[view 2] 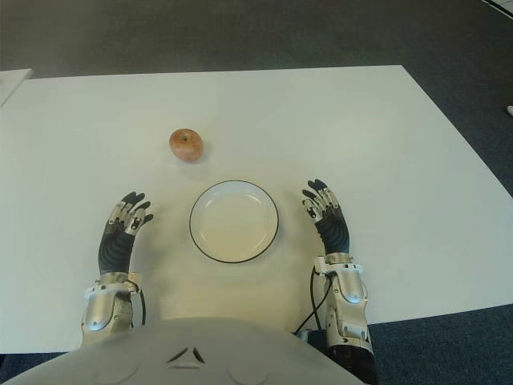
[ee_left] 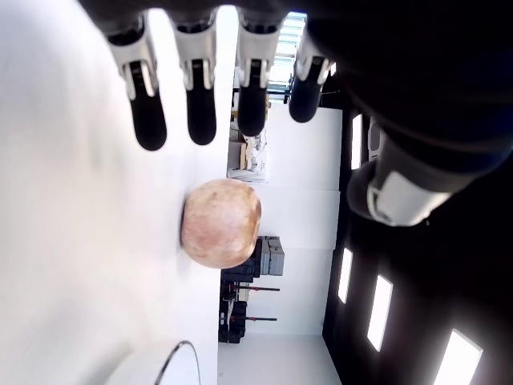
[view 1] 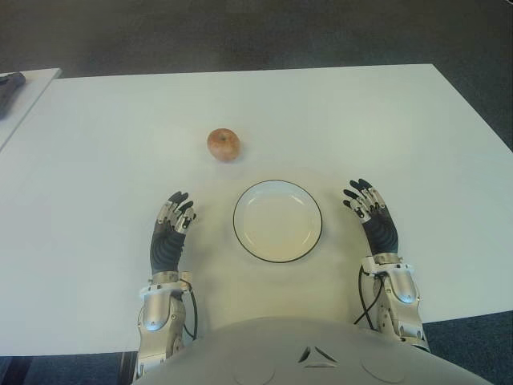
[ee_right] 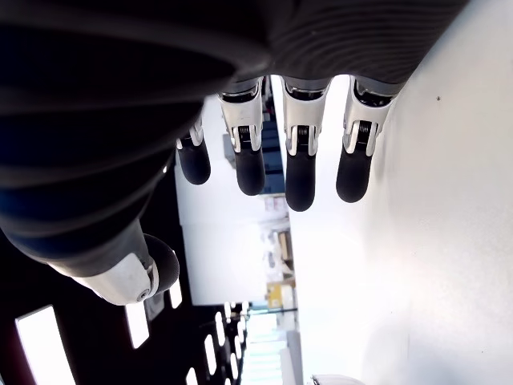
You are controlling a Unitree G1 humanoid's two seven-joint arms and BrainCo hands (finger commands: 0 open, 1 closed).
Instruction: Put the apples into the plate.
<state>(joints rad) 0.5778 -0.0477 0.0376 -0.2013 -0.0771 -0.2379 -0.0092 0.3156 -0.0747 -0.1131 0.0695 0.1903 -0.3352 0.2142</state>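
Note:
One reddish-yellow apple [view 1: 224, 144] sits on the white table [view 1: 361, 120], beyond and a little left of the plate. The white plate [view 1: 277, 220] with a dark rim lies between my two hands and holds nothing. My left hand [view 1: 174, 210] shows left of the plate, fingers stretched out and holding nothing; its wrist view shows the apple [ee_left: 221, 222] ahead of the fingertips, apart from them. My right hand [view 1: 363, 200] shows right of the plate, fingers also spread and holding nothing.
A second white surface [view 1: 20, 96] with a dark object [view 1: 10, 87] on it stands at the far left. Dark carpet [view 1: 240, 32] lies beyond the table's far edge.

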